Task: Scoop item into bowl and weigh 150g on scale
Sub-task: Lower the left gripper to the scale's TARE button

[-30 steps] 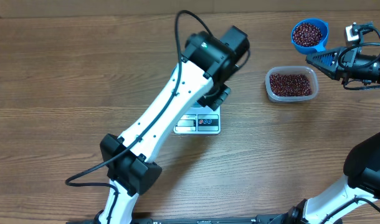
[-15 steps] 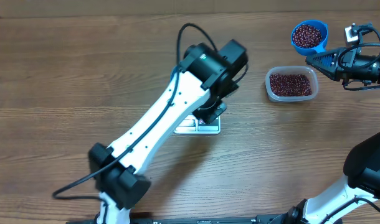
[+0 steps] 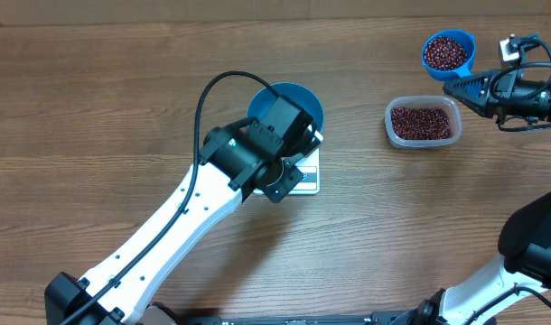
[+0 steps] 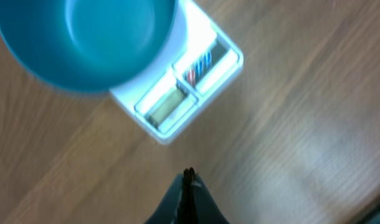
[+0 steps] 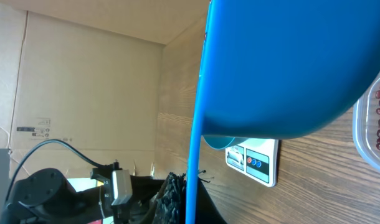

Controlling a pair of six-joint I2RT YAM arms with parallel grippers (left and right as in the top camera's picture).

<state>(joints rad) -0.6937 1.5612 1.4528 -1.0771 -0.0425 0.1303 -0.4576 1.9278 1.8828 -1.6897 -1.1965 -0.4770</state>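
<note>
**Empty bowl on the scale, loaded scoop held off to the right**

The scale (image 4: 177,93) lies flat on the wooden desk (image 3: 95,108). Its long axis runs from the far side toward the robot, and its display window and button panel are at the near end. The teal-blue bowl (image 4: 84,37) stands upright on the far part of the scale, covering that end and overhanging its edges. The display strip is left uncovered. In the left wrist view the inside of the bowl is bare.

The beans (image 3: 447,51) are in two containers, both well to the right of the scale. One lot fills the blue scoop (image 5: 283,68), which is held level with its mouth up. The rest lie in the clear plastic tub (image 3: 423,143), which stands on the desk just on the near side of the scoop.

The right gripper (image 3: 461,88) is clenched on the scoop's handle. The handle comes back from the cup toward the wrist.

The left gripper (image 4: 189,180) is pressed closed with nothing between its fingertips. It hangs well above the scale's display end, clear of both the scale and the bowl. In the overhead view the left arm crosses over the scale and hides part of the bowl's rim.
</note>
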